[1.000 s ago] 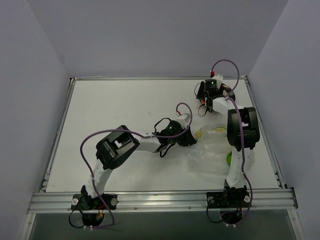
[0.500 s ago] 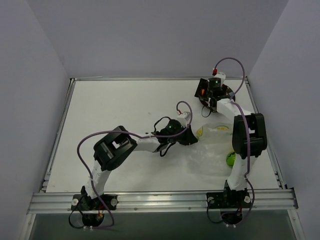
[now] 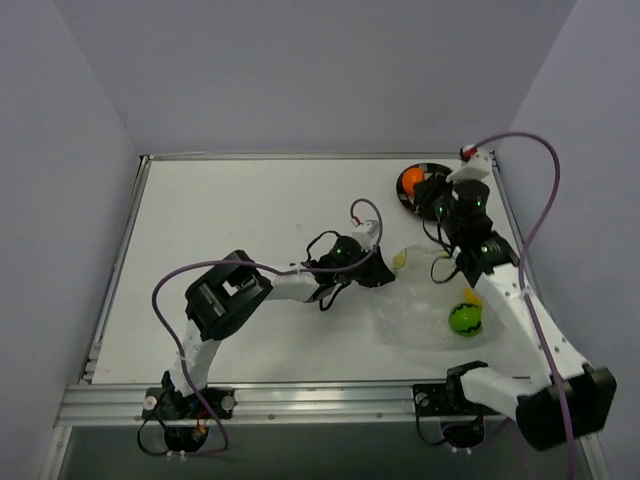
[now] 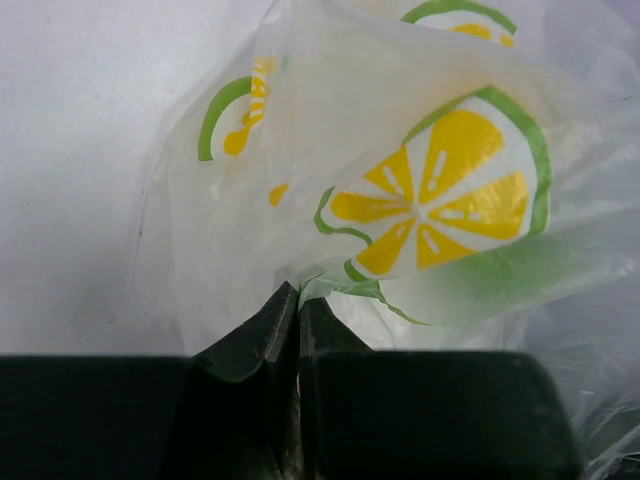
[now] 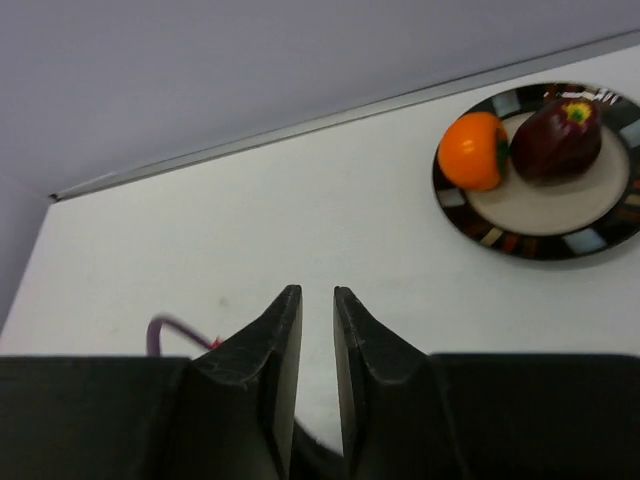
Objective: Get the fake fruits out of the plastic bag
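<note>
The plastic bag (image 3: 425,305), clear film printed with lemon slices (image 4: 440,200), lies right of centre on the table. My left gripper (image 4: 298,296) is shut on a fold of its left edge (image 3: 385,272). A bright green fruit (image 3: 463,318) with a yellow one (image 3: 470,297) behind it shows at the bag's right end. An orange fruit (image 5: 474,150) and a dark red fruit (image 5: 556,140) rest on the dark-rimmed plate (image 5: 470,220). My right gripper (image 5: 311,292) hovers near the plate (image 3: 432,200), its jaws a narrow gap apart with nothing between them.
The plate (image 3: 425,168) sits at the far right corner next to the table's raised metal rim (image 3: 300,157). Purple cables loop above both arms. My right arm's elbow hangs low at the near right edge (image 3: 560,400).
My right gripper has pulled back off the plate and its jaws have narrowed from wide open. The orange fruit now shows on the plate. The right elbow has swung down and right. The left arm is rising slightly.
</note>
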Robot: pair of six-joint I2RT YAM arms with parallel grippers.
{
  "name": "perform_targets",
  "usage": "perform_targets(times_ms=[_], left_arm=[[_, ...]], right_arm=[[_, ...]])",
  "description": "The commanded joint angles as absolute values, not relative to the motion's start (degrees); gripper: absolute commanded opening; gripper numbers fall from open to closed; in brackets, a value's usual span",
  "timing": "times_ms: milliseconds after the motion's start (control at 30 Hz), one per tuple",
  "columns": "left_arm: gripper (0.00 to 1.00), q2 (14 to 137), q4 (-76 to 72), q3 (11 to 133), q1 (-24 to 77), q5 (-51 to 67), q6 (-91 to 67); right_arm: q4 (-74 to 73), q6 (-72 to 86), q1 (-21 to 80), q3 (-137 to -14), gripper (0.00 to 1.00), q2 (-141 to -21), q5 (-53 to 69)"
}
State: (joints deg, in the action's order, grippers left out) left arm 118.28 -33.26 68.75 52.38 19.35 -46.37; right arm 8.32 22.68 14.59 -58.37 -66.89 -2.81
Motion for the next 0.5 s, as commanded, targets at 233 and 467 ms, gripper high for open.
perform_targets(times_ms=[233, 467], left_arm=[[0.02, 108.46, -35.68, 70.22, 49.22, 17.84, -46.41], [0.02, 103.9, -37.88, 65.66, 47.02, 17.23, -47.72]], right_arm=[[-15.19, 38.58, 20.74, -35.61, 0.13, -42.46, -6.05], [-17.14, 40.69, 20.83, -36.21, 0.16, -46.47, -20.19]])
